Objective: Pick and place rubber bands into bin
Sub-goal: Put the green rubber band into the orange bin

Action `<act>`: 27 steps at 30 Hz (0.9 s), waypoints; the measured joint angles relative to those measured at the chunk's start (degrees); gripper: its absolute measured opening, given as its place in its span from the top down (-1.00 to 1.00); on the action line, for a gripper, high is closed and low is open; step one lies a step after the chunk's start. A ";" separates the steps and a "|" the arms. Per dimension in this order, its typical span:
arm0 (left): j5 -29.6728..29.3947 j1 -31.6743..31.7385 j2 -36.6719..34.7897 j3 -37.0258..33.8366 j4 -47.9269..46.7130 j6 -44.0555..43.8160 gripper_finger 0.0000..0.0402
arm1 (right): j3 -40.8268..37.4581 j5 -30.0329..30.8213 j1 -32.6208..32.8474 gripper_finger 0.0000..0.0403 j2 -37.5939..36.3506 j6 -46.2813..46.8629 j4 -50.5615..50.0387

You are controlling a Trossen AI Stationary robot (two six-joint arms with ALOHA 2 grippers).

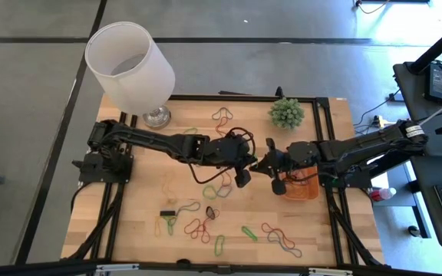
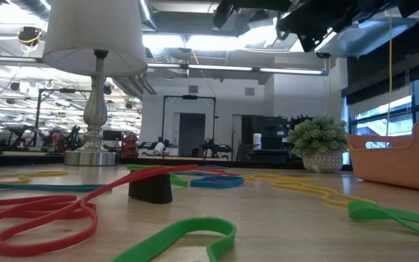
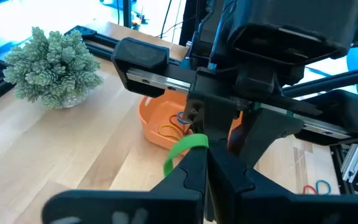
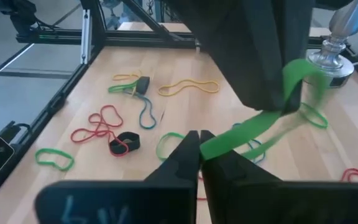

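A green rubber band (image 4: 253,127) is stretched between my two grippers, above the table and beside the orange bin (image 1: 301,185). My left gripper (image 1: 253,163) reaches in from the table's left and my right gripper (image 1: 271,163) from the right. Both are shut, and their tips nearly meet. The bin (image 3: 163,121) rests on the table on its flat bottom, with a yellow and a blue band (image 3: 174,129) inside. Many loose bands (image 1: 198,226) lie flat on the near half of the table. My left gripper (image 3: 205,152) pinches the green band between its two fingers at one end of the loop (image 3: 188,148), coming level from the table's left. The band is lifted clear of the table. My right gripper (image 4: 199,140) pinches the band's other end (image 4: 213,148) at its fingertips, coming from the table's right. From there the band runs up and away to the left gripper's fingers (image 4: 278,87).
A white-shaded lamp (image 1: 129,65) stands at the far left of the table and a small potted plant (image 1: 286,113) at the far edge. A small black piece (image 2: 150,185) lies among the red, green, yellow and blue bands (image 2: 42,211). Black rails frame the table (image 1: 324,103).
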 joint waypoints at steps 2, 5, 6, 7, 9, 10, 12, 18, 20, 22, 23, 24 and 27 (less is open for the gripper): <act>0.00 0.00 0.00 0.00 0.00 -0.03 0.93 | 0.00 -0.02 0.00 0.94 -0.02 -0.04 -0.05; 0.00 0.00 0.00 -0.02 0.00 -0.10 0.82 | 0.00 0.00 0.00 0.98 -0.02 -0.08 -0.24; 0.00 0.00 0.00 -0.02 0.00 -0.25 0.78 | 0.00 0.01 0.00 0.98 -0.02 -0.08 -0.41; 0.00 0.00 0.00 -0.02 -0.02 -0.46 0.74 | 0.00 -0.01 -0.01 0.97 -0.04 -0.08 -0.65; 0.36 0.00 -0.08 -0.02 -0.08 -0.61 0.65 | 0.00 0.05 -0.01 0.95 -0.46 -0.05 -1.43; 0.78 0.00 -0.27 -0.07 -0.46 -0.24 0.62 | 0.00 0.40 0.00 0.95 -0.85 0.14 -1.87; 1.43 0.00 -0.78 -0.07 -1.36 1.02 0.56 | 0.02 1.98 -0.02 0.96 -2.08 0.57 -4.30; 1.78 -0.02 -4.75 -0.07 -9.64 2.29 0.48 | 1.54 5.17 -2.00 0.98 -7.82 7.62 -15.97; 0.85 -0.01 -6.43 -0.07 -13.19 2.33 0.48 | 2.64 7.13 -2.75 0.98 -9.51 11.22 -21.90; -1.20 -0.04 -8.19 -0.07 -15.68 2.05 0.49 | 4.07 10.03 -3.22 0.98 -10.66 15.07 -27.52; -2.56 -0.02 -8.94 -0.07 -17.65 1.55 0.49 | 4.68 11.46 -3.38 0.98 -11.04 16.87 -30.78; -4.00 -0.01 -9.73 -0.07 -19.25 0.84 0.49 | 5.32 12.98 -3.48 0.99 -11.29 18.86 -33.97; -8.35 0.50 -11.81 -0.07 -25.29 -1.44 0.49 | 6.55 15.39 -3.56 0.99 -11.27 26.63 -43.33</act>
